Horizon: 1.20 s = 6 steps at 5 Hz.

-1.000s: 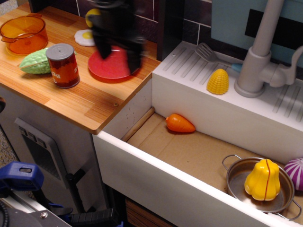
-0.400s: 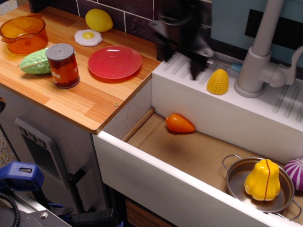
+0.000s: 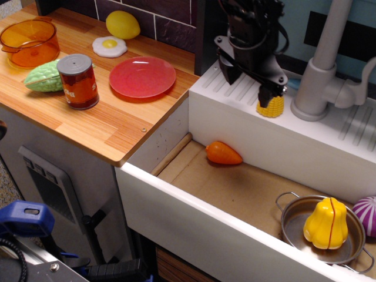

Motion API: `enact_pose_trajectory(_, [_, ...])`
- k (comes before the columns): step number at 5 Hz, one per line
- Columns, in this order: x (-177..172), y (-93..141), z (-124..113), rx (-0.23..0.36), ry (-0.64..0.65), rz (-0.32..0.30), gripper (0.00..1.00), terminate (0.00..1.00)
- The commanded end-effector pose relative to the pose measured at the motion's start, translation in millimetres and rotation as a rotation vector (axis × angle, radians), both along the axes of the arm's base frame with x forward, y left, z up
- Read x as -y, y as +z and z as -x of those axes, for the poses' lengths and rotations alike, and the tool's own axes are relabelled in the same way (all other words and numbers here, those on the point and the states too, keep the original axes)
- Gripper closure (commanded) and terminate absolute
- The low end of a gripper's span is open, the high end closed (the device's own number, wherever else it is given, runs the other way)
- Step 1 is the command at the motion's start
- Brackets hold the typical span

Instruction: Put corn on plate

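Note:
The corn stands upright on the white sink ledge, just left of the faucet base. Only its lower part shows; the top is hidden behind my gripper. My black gripper is open and empty over the ledge. Its right fingertip overlaps the top of the corn and its left fingertip is well to the corn's left. The red plate lies bare on the wooden counter, to the left of the gripper.
On the counter are a red can, a green vegetable, an orange pot, a fried egg and a lemon. The sink holds a carrot, a purple vegetable and a metal pot with a yellow squash. A grey faucet stands right of the corn.
My gripper has moved right, from above the plate across to the sink ledge, and now stands over the corn. Nothing else has moved.

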<state>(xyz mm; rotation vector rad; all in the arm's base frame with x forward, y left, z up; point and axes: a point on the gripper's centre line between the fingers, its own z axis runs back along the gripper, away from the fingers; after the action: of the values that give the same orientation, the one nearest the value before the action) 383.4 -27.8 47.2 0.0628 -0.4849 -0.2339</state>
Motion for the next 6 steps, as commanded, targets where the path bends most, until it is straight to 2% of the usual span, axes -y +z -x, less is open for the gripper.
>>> enact_pose_trajectory(1, [6.3, 7.1, -17.7, 0.089, -0.008, -0.001, 0.0, 0.0])
enact_pose_trajectory(5, [5.8, -18.1, -32.6, 0.118, -0.048, 0.031, 0.0, 0.0])
enact_pose_trajectory(6, [4.2, -15.6, -30.5, 0.101, -0.045, 0.046, 1.0, 0.0])
